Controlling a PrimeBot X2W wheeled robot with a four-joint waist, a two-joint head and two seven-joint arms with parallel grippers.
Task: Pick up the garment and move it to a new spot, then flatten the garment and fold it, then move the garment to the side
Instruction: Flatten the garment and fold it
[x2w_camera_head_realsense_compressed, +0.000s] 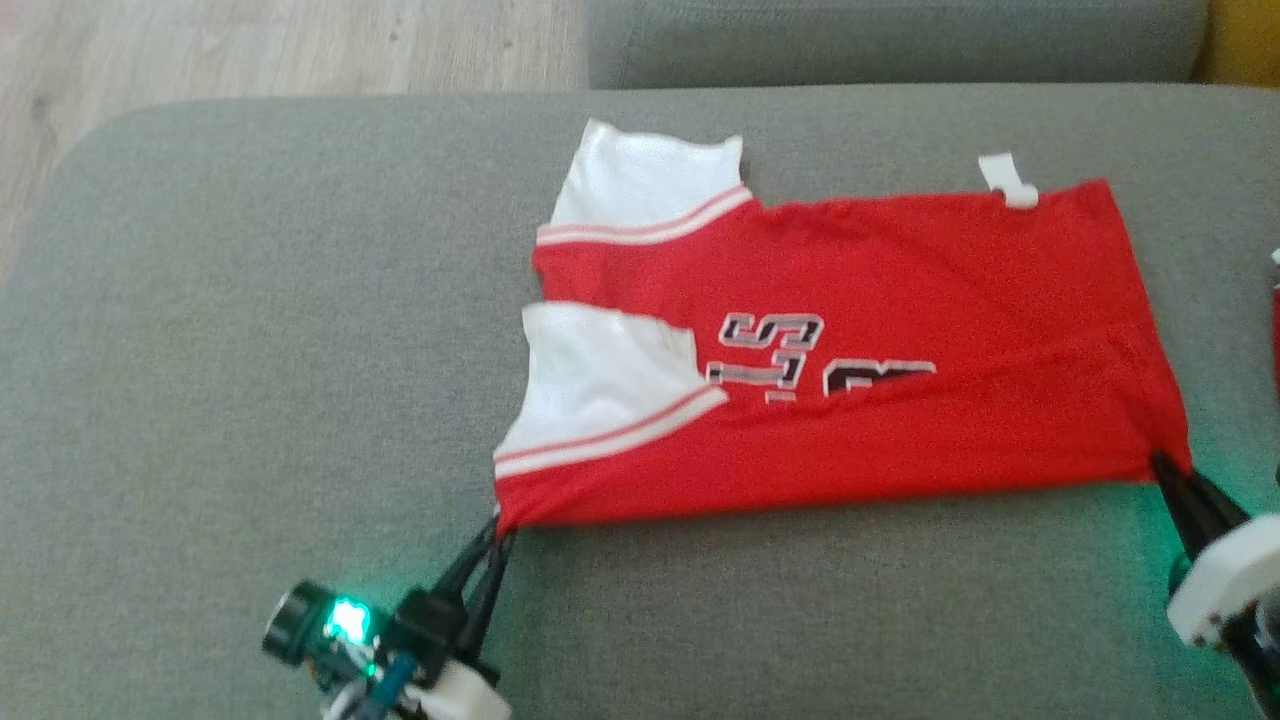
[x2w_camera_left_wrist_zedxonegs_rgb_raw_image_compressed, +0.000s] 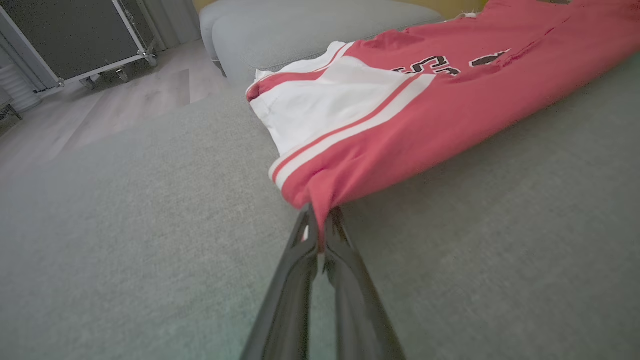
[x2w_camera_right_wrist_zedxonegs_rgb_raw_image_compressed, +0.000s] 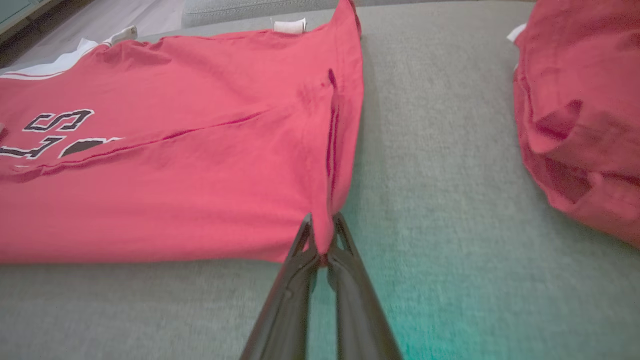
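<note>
At the garment's near left corner, left gripper (x2w_camera_head_realsense_compressed: 498, 528): its two dark fingers are pinched together on a fold of red cloth just below the striped sleeve band; the left wrist view shows the same pinch (x2w_camera_left_wrist_zedxonegs_rgb_raw_image_compressed: 320, 222).
Right gripper (x2w_camera_head_realsense_compressed: 1165, 465): clamped on the near right corner, with red hem squeezed between the fingertips in the right wrist view (x2w_camera_right_wrist_zedxonegs_rgb_raw_image_compressed: 322, 227).
Green light (x2w_camera_head_realsense_compressed: 347, 620): glows on the left wrist and tints the cushion near both arms.
Garment (x2w_camera_head_realsense_compressed: 880, 300): a red jersey lying flat and sideways, sleeves toward the robot's left and hem toward its right; the near edge runs between the two grips.
Sleeves (x2w_camera_head_realsense_compressed: 600, 375): white with red-and-white striped bands, one nearer and one farther.
Lettering (x2w_camera_head_realsense_compressed: 775, 350): black-and-white characters at mid-chest, partly hidden by a crease.
Tag (x2w_camera_head_realsense_compressed: 1008, 180): small and white, poking out at the far edge.
Sofa cushion (x2w_camera_head_realsense_compressed: 250, 350): grey fabric beneath the jersey.
Second red cloth (x2w_camera_right_wrist_zedxonegs_rgb_raw_image_compressed: 580, 100): crumpled on the cushion, apart from the jersey on its right.
Back cushion (x2w_camera_head_realsense_compressed: 890, 40): grey, beyond the far edge.
Floor (x2w_camera_left_wrist_zedxonegs_rgb_raw_image_compressed: 125, 95): pale wood.
Wheeled case (x2w_camera_left_wrist_zedxonegs_rgb_raw_image_compressed: 75, 35): dark, standing on the floor.
</note>
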